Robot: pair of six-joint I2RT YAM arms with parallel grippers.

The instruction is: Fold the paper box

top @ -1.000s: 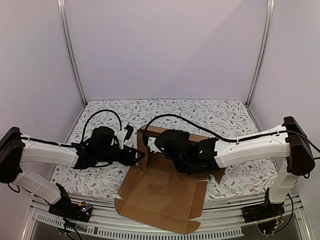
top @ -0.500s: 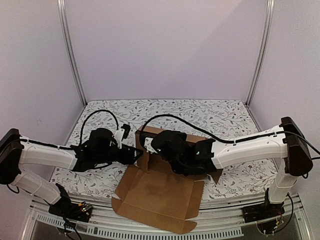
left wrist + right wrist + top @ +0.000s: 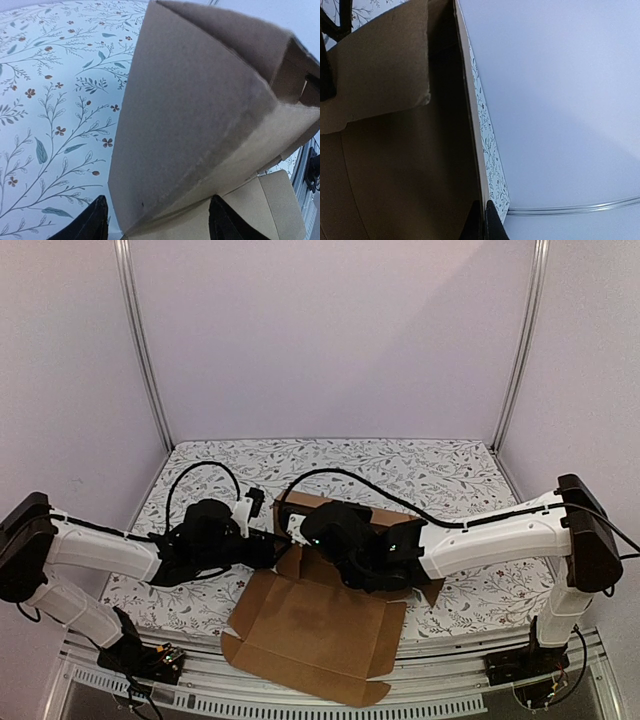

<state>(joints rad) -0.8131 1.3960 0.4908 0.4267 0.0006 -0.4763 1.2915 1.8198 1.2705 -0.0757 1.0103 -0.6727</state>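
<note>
The paper box (image 3: 315, 625) is brown corrugated cardboard, partly folded, with its back and side walls raised and a wide flat panel lying toward the table's near edge. My right gripper (image 3: 298, 528) is shut on the top edge of an upright wall; in the right wrist view the fingertips (image 3: 485, 220) pinch that thin edge of the paper box (image 3: 395, 150). My left gripper (image 3: 268, 548) is open at the box's left corner. In the left wrist view a raised corner of the paper box (image 3: 200, 110) stands between the two spread fingers (image 3: 95, 222), filling most of the frame.
A floral tablecloth (image 3: 430, 470) covers the table, with purple walls and metal posts (image 3: 145, 350) around it. The box's flat panel reaches over the near edge rail (image 3: 200, 690). Black cables (image 3: 200, 475) arc above both wrists.
The right wrist and the box have shifted a little to the left. The flat panel has slid slightly left along the near edge. Neither gripper's opening has changed.
</note>
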